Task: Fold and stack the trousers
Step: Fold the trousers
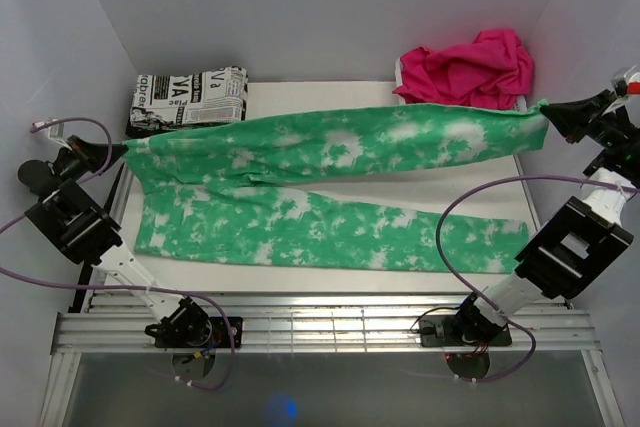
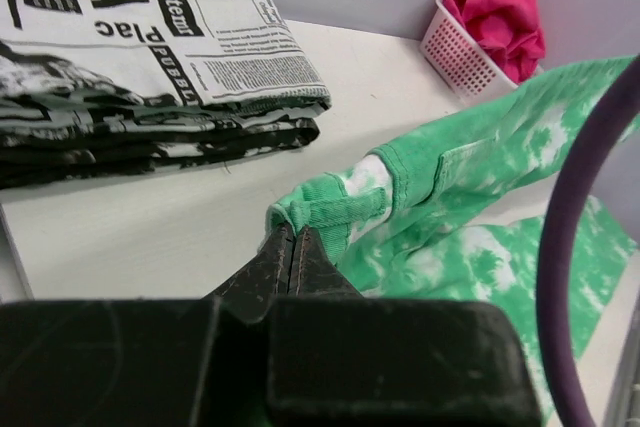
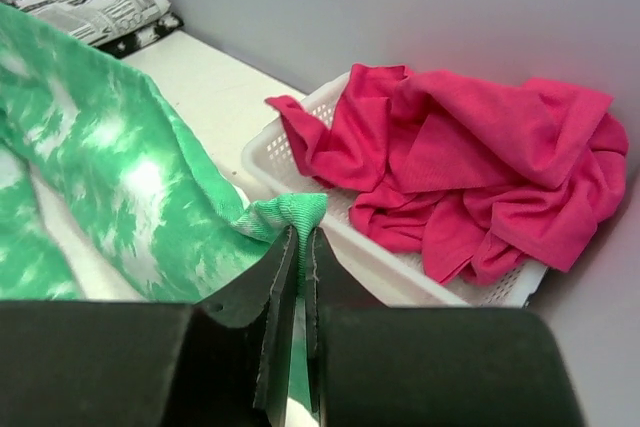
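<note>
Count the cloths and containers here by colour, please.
Green: 1, the trousers
Black-and-white: 1, the folded newsprint cloth
Pink: 1, the crumpled cloth
White: 1, the basket
Total: 4

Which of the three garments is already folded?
The black-and-white newsprint cloth, far left corner: a neat flat stack. The pink cloth lies crumpled in its basket; the green trousers are spread out.

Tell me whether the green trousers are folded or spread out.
Spread out, unfolded. The trousers stretch full length across the table, legs apart; the left gripper pinches the waistband, the right gripper one leg's hem.
</note>
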`<state>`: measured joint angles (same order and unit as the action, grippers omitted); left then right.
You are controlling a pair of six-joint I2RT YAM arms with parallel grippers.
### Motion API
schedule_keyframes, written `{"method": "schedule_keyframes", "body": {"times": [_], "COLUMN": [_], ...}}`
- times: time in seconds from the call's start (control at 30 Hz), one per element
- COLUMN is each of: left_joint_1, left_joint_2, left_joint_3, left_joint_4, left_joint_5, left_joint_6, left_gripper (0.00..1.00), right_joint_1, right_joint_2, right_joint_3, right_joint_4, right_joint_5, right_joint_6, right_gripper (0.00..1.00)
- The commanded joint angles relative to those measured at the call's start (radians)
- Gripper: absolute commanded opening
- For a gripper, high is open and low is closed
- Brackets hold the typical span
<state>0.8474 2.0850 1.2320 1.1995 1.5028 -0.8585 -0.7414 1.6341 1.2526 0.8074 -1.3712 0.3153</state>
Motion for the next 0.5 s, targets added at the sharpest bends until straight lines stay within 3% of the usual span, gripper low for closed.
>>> {"method": "schedule_keyframes", "body": {"times": [0.0, 0.07, 0.13, 0.2, 0.23, 0.47], "left_joint_1": [0.068, 0.078, 0.103, 0.133, 0.165, 0.262], "left_joint_2": [-0.081, -0.126, -0.166, -0.218, -0.232, -0.282], "left_joint_3": [-0.067, -0.117, -0.209, -0.265, -0.305, -0.384], "left_joint_4": [0.483, 0.486, 0.488, 0.486, 0.486, 0.488], "left_joint_5": [0.172, 0.266, 0.321, 0.327, 0.329, 0.33], "left_joint_6": [-0.154, -0.128, -0.064, -0.005, 0.006, 0.036], "left_gripper": [0.0, 0.0, 0.0, 0.0, 0.0, 0.0], "right_joint_1": [-0.065, -0.093, -0.133, -0.17, -0.182, -0.305], "right_joint_2": [-0.065, -0.091, -0.095, -0.062, -0.034, 0.026], "right_joint_3": [-0.076, -0.16, -0.221, -0.323, -0.341, -0.383], "right_joint_4": [0.162, 0.209, 0.384, 0.732, 1.067, 1.079], "right_joint_5": [-0.132, -0.192, -0.233, -0.292, -0.295, -0.295], "right_joint_6": [0.039, 0.048, 0.105, 0.449, 0.622, 0.657], "right_gripper": [0.08, 0.08, 0.08, 0.08, 0.08, 0.08]}}
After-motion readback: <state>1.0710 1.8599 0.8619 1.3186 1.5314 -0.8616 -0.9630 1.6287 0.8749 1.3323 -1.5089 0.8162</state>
